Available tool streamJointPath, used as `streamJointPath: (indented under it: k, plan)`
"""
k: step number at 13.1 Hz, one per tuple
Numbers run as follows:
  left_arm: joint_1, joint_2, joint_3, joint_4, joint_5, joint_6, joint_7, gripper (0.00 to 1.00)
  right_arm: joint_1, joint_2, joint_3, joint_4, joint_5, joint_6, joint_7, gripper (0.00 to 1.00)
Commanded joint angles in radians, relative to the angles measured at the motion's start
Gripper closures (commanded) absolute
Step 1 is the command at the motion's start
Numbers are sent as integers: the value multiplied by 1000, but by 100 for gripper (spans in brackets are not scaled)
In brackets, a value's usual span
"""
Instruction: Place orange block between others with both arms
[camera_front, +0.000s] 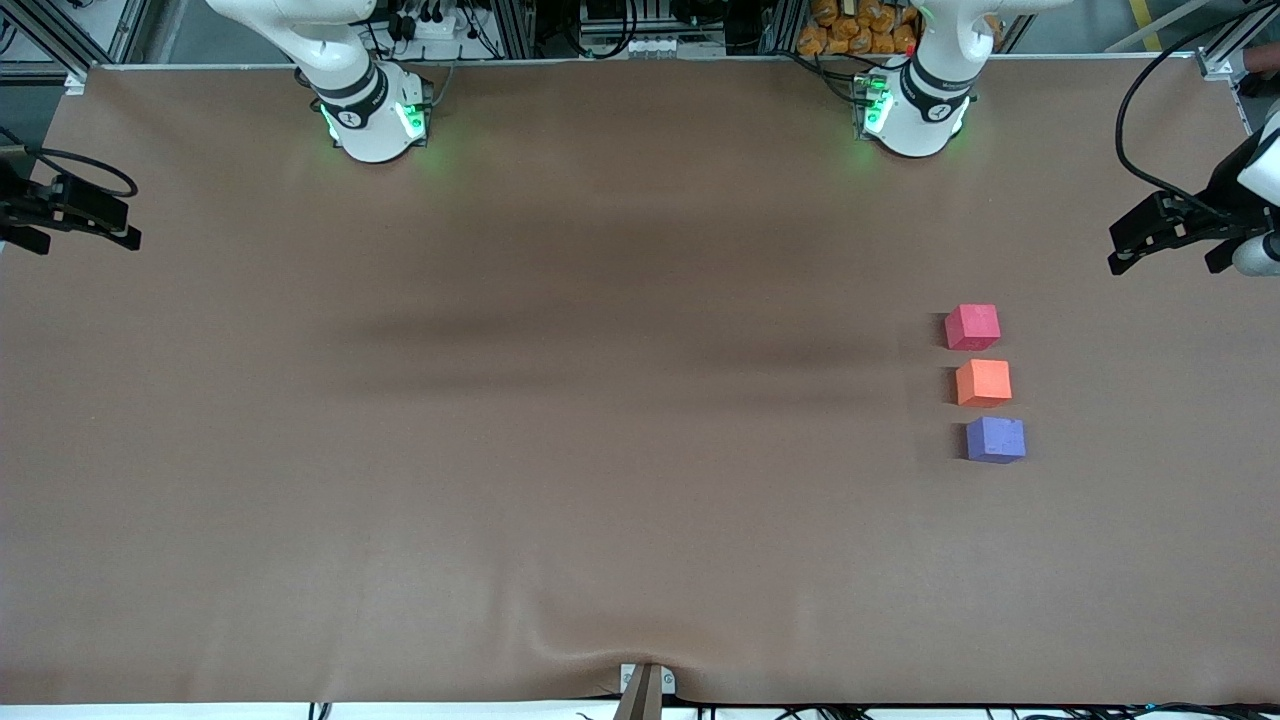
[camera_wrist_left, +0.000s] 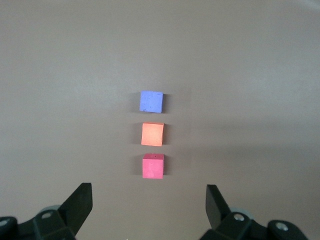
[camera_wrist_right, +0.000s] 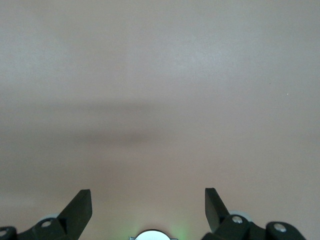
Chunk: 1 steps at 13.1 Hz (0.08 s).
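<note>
Three small cubes stand in a short row on the brown table toward the left arm's end. The orange block (camera_front: 983, 382) (camera_wrist_left: 152, 134) sits in the middle. The pinkish-red cube (camera_front: 972, 327) (camera_wrist_left: 153, 166) is farther from the front camera, the purple-blue cube (camera_front: 995, 439) (camera_wrist_left: 151, 101) nearer; small gaps separate them. My left gripper (camera_front: 1122, 250) (camera_wrist_left: 149, 200) hangs open and empty over the table's edge at the left arm's end, apart from the cubes. My right gripper (camera_front: 128, 225) (camera_wrist_right: 148, 200) hangs open and empty over the right arm's end of the table.
The two white arm bases (camera_front: 375, 115) (camera_front: 915, 110) glow green along the table's back edge. A black cable (camera_front: 1140, 120) loops near the left gripper. The table cover wrinkles near a clamp (camera_front: 645, 690) at the front edge.
</note>
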Motion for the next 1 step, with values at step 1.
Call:
streamJointPath:
  k: [1]
  plan:
    - [-6, 1, 1, 5, 8, -14, -10, 0, 10, -6, -4, 2, -8, -12, -3, 0]
